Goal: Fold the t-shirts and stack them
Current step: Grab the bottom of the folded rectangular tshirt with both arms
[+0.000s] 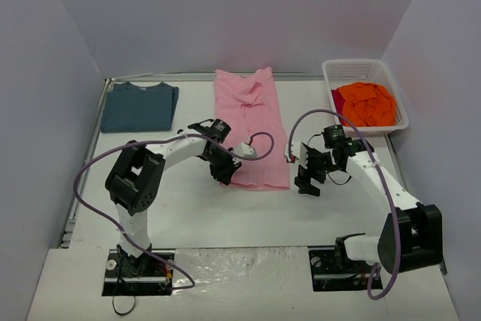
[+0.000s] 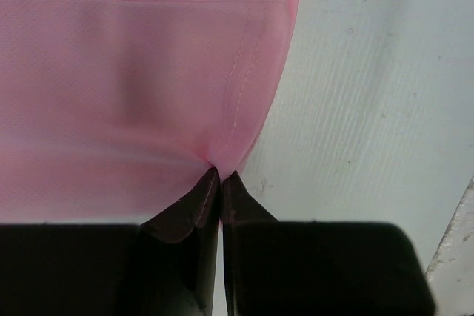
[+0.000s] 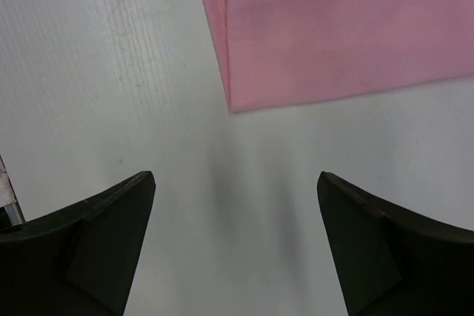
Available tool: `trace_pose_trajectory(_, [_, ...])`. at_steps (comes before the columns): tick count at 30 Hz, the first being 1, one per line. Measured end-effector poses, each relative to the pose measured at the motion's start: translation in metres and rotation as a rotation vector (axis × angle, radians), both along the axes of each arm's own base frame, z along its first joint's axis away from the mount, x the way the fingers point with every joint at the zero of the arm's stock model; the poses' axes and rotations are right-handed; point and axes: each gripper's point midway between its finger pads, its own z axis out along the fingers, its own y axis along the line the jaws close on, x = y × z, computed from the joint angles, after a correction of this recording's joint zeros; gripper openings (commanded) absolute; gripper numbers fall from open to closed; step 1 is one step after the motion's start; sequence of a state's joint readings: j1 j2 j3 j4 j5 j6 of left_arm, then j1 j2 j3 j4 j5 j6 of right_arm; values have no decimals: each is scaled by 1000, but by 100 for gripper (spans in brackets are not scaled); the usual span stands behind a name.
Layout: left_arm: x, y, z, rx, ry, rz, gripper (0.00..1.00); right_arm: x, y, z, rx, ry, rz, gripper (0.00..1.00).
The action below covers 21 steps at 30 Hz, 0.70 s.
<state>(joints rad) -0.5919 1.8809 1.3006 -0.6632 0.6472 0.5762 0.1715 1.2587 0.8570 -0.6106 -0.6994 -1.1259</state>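
Pink t-shirt [image 1: 252, 129] edge pinched by left fingers [image 2: 194, 209]; right fingers [image 3: 104, 234] spread, seemingly just off its corner.

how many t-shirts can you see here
3: a teal-blue t-shirt folded at the far left, a pink t-shirt laid out mid-table, and an orange t-shirt crumpled in the white basket. More may be hidden beneath it.

The pink t-shirt [image 2: 133, 72] takes up most of the view, with a stitched seam running down close to its right edge. At the shirt's lower edge the left jaws are pressed together, their 2 dark tips pinching a small gather of cloth. Right of the shirt lies the white, faintly ribbed counter [image 2: 370, 109].
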Motion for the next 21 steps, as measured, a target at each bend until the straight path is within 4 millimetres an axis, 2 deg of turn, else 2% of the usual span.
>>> trace_pose_trajectory(4, [-1,-1,-5,1,29,-1,2,-2,16,-12,-4,12,85,78])
trace_pose_trajectory(10, [-1,-1,-7,-3,47,2,2,-2,38,-30,-21,31,171,72])
trace_pose_trajectory(21, [0,2,-5,-24,70,19,2,3,50,-70,-70,91,192,63])
